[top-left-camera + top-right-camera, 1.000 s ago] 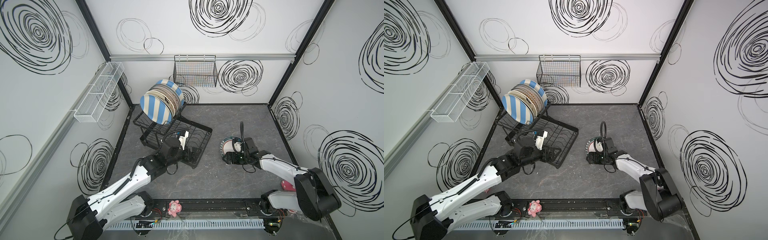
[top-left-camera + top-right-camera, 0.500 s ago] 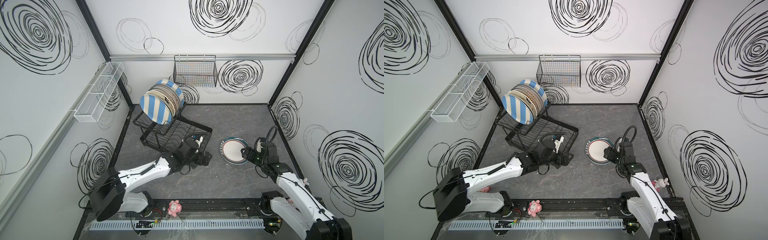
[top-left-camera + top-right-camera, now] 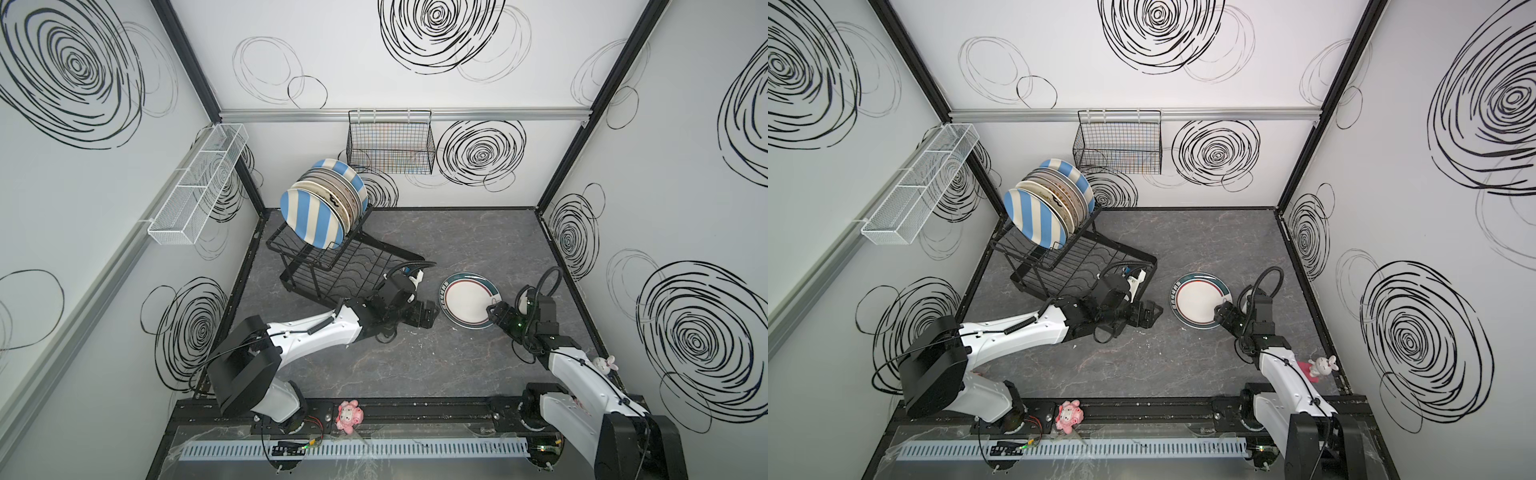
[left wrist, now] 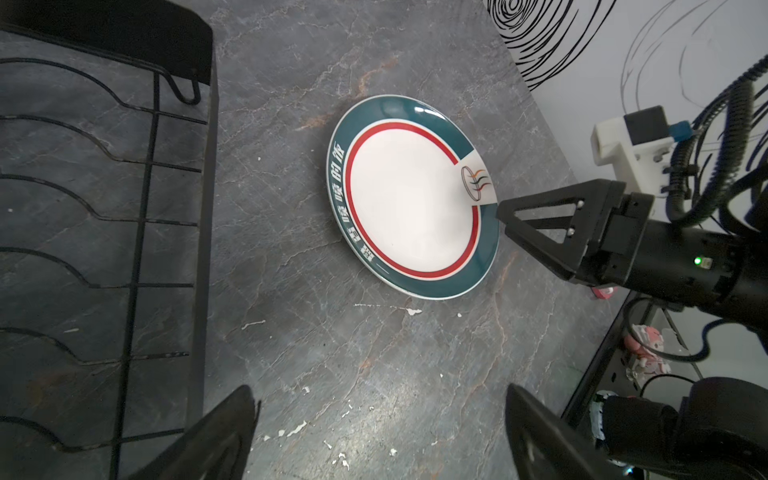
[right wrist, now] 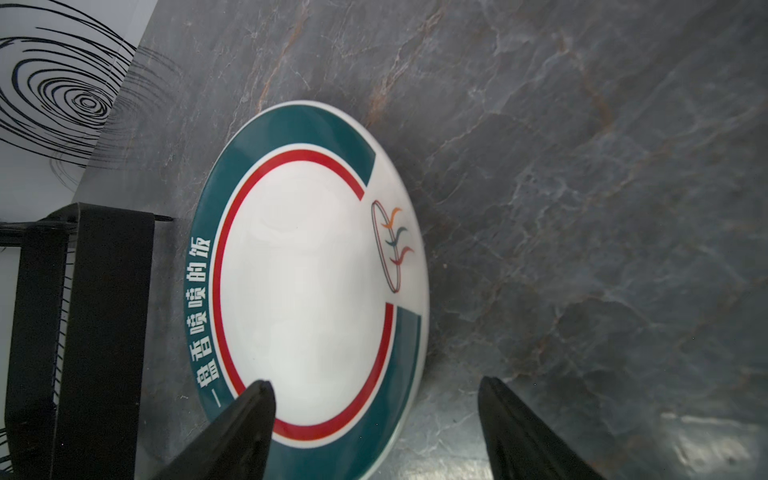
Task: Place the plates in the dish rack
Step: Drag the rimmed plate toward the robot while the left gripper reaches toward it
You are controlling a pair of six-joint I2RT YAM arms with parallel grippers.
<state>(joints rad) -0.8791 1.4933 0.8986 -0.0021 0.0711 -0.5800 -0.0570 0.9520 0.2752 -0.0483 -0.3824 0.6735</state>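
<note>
Left wrist view: one teal-rimmed plate (image 4: 411,199) lies flat, face up, on the grey marbled desk (image 4: 316,353), near a corner of the dish rack (image 4: 137,232) but clear of it. Its rim carries white Chinese characters, partly readable as 香喷喷的饭, with a red ring inside. A white gap in the rim holds an oval logo with three wavy strokes: orange, green, red. Right fingers (image 5: 237,428) are spread wide and straddle the plate's edge, one tip over the plate's face, the other out over the desk. They clamp nothing; whether they touch the plate, cannot tell. Left fingers (image 4: 224,432) are also spread wide, holding nothing, well above the desk beside the rack corner. In both top views the rack's raised upper tier carries a tight row of plates (image 3: 336,195) standing on edge. Striped plates (image 3: 309,218), blue and cream, two: one at the front, one at the back. Those between overlap too much to count. Wall baskets, two: black mesh basket (image 3: 390,145) and long white basket (image 3: 195,187) with three compartments.
</note>
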